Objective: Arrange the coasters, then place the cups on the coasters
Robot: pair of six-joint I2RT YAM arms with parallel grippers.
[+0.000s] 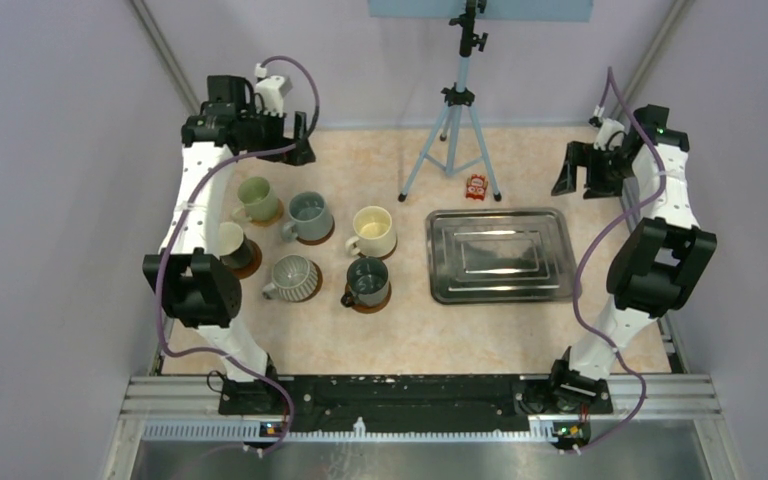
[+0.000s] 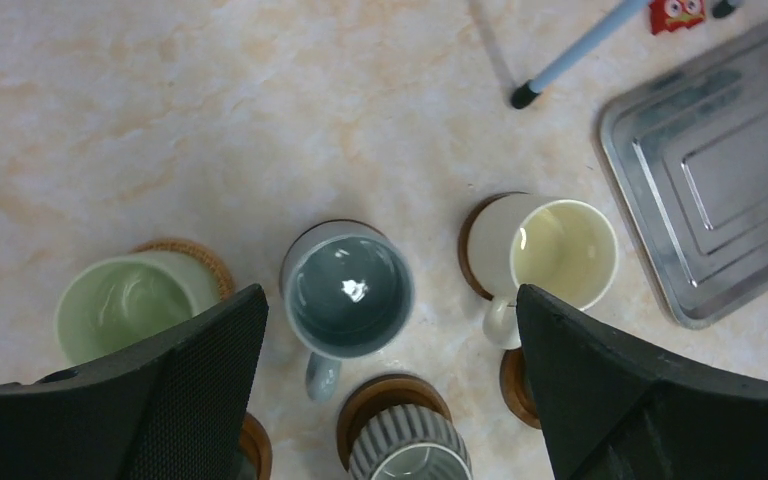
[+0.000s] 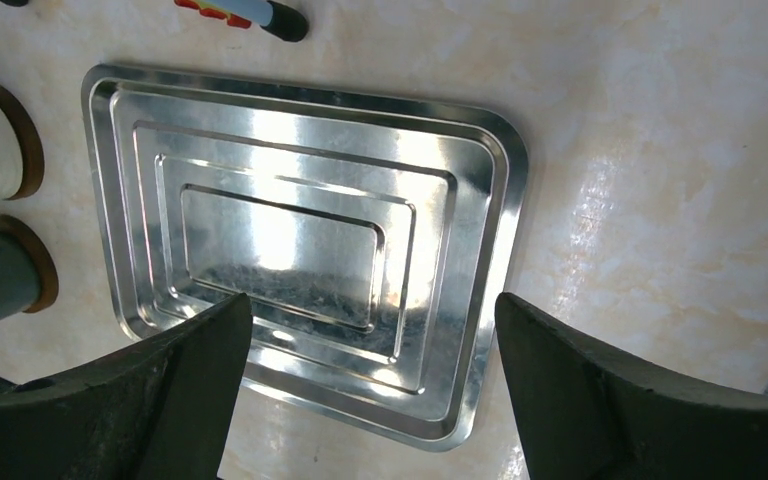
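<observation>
Six cups stand in two rows at the table's left, each on a reddish-brown coaster: pale green [image 1: 257,198], grey-blue [image 1: 310,215], cream [image 1: 373,231], white [image 1: 228,245] half hidden by my left arm, ribbed grey [image 1: 293,277] and dark teal [image 1: 368,282]. My left gripper [image 1: 302,148] hangs open high above the back left. Its view looks down on the green [image 2: 120,305], grey-blue [image 2: 348,290], cream [image 2: 560,255] and ribbed [image 2: 407,450] cups. My right gripper [image 1: 577,178] is open and empty at the back right, above the table.
A rectangular steel tray [image 1: 432,255] lies right of the cups, and the right wrist view shows its rim [image 3: 505,200] under my open right gripper [image 3: 372,300]. A tripod [image 1: 452,120] stands at the back centre with a small red object [image 1: 476,186] by its leg.
</observation>
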